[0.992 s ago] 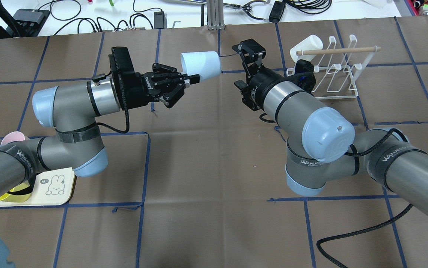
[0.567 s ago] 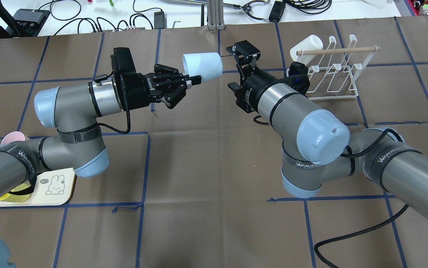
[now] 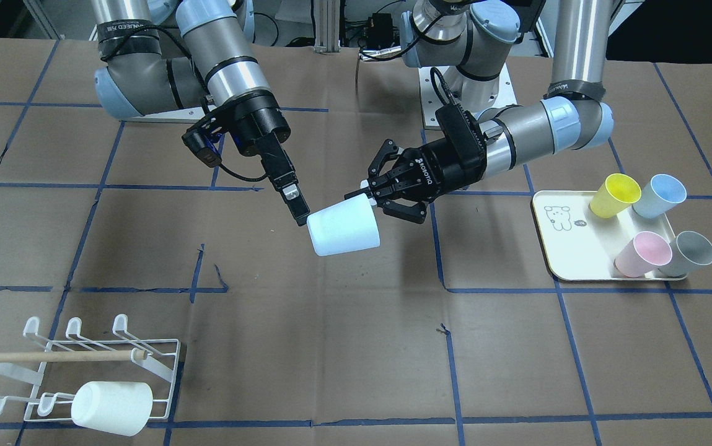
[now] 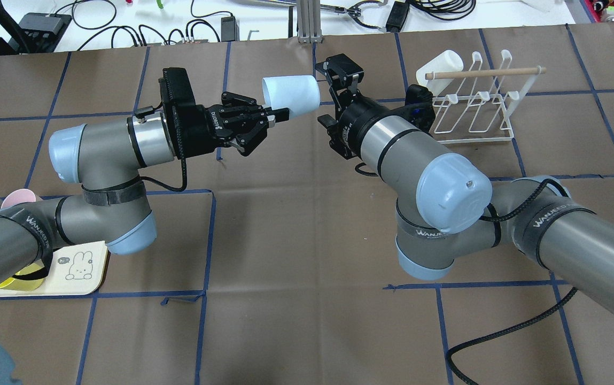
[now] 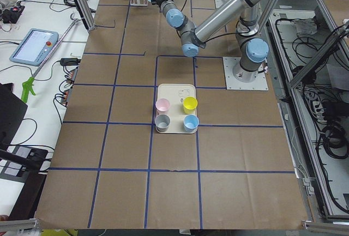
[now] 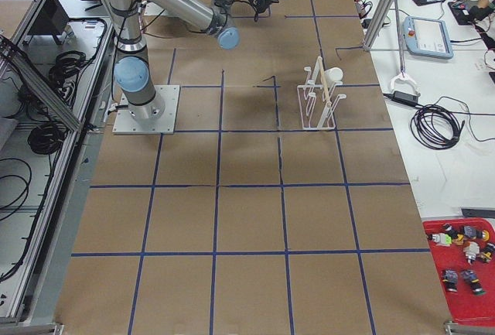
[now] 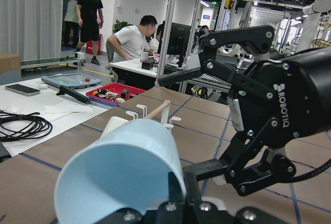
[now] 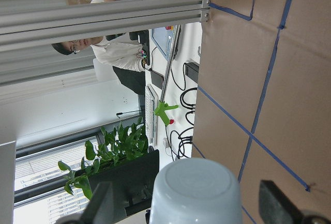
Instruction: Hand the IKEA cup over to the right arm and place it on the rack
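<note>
A pale blue IKEA cup (image 4: 290, 95) hangs on its side above the table's middle, also in the front view (image 3: 343, 232). My left gripper (image 4: 281, 114) is shut on its rim, one finger inside the mouth. My right gripper (image 4: 321, 93) is open, its two fingers on either side of the cup's closed base, not gripping it. In the right wrist view the cup's base (image 8: 196, 193) sits between the blurred spread fingers (image 8: 279, 203). The white wire rack (image 4: 478, 101) with its wooden dowel stands behind the right arm and carries a white cup (image 4: 440, 67).
A cream tray (image 3: 569, 248) by the left arm holds yellow, blue, pink and grey cups. The rack also shows at the front view's lower left (image 3: 83, 359). Cables and boxes lie past the table's far edge (image 4: 200, 27).
My right gripper has moved left to the cup, and its open fingers now straddle the base. The left gripper and cup have hardly moved.
</note>
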Controlling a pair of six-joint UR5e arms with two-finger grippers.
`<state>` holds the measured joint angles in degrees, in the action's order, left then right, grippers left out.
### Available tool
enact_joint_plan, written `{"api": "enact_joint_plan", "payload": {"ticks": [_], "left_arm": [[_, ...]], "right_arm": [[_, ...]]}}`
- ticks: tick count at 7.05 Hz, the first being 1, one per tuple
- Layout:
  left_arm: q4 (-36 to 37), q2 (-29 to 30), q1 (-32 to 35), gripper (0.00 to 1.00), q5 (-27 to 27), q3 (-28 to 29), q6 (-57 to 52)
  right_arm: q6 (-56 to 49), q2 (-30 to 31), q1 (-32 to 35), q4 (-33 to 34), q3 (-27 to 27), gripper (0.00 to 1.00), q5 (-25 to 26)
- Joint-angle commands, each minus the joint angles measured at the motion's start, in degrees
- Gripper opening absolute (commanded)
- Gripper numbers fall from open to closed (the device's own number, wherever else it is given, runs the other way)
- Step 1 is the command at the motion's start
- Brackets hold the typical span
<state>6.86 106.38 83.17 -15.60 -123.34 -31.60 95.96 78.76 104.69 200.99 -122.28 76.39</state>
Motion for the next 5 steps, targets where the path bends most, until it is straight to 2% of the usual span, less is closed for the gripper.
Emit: {"api": "enact_joint_plan", "payload": {"ticks": [1, 3, 5], "left_arm": [[0.0, -0.03, 0.06, 0.05, -0.13, 0.03, 0.57], [0.0, -0.12, -0.03, 0.06, -0.13, 0.03, 0.83], [0.0, -0.2, -0.03, 0.06, -0.13, 0.03, 1.01]], "right_arm": [[0.8, -0.27, 0.16, -0.08, 0.02, 0.99, 0.16], [2.21, -0.71, 0.42, -0.16, 0.28, 0.99, 0.16], [3.7, -2.98, 2.0, -0.16, 3.6, 0.98, 0.25]]}}
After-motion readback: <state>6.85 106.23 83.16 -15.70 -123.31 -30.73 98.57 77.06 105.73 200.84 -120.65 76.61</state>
